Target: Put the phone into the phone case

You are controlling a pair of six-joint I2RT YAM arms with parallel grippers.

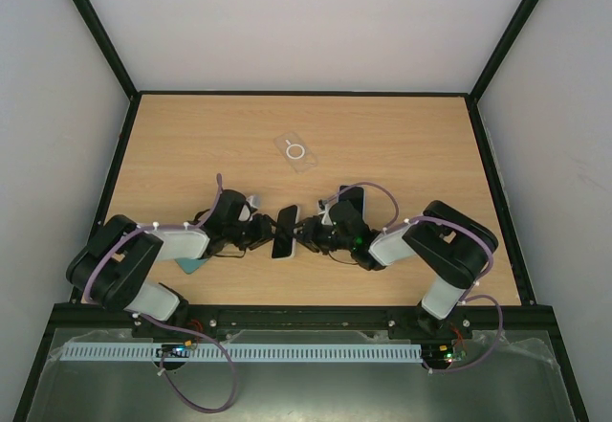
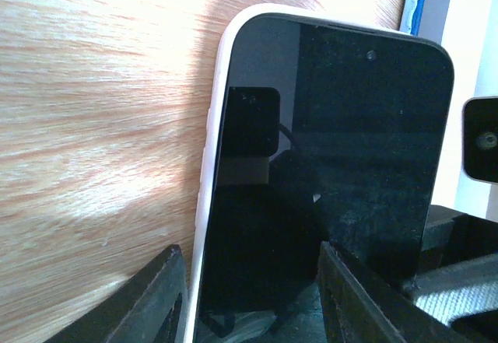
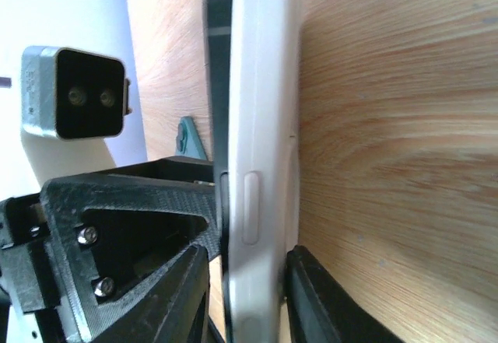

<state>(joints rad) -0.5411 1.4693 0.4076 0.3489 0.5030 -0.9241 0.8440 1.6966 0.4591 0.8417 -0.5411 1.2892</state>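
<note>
The phone [image 1: 284,231], dark screen with a white rim, is just above the table between my two grippers. My right gripper [image 1: 308,236] is closing on it; in the right wrist view its fingers [image 3: 315,296] straddle the phone [image 3: 261,86] across its thickness, edge-on. My left gripper [image 1: 262,234] is at the phone's other side. In the left wrist view the phone's screen [image 2: 334,125] fills the frame and the left gripper [image 2: 253,281] has its jaws apart, one finger beside the white rim, one over the screen. The clear phone case [image 1: 296,151] lies flat farther back.
A small teal object [image 1: 191,266] lies on the table by the left arm and also shows in the right wrist view [image 3: 189,137]. A black frame [image 1: 497,183] borders the wooden table [image 1: 411,144]. The left wrist camera [image 3: 74,94] is close to the phone.
</note>
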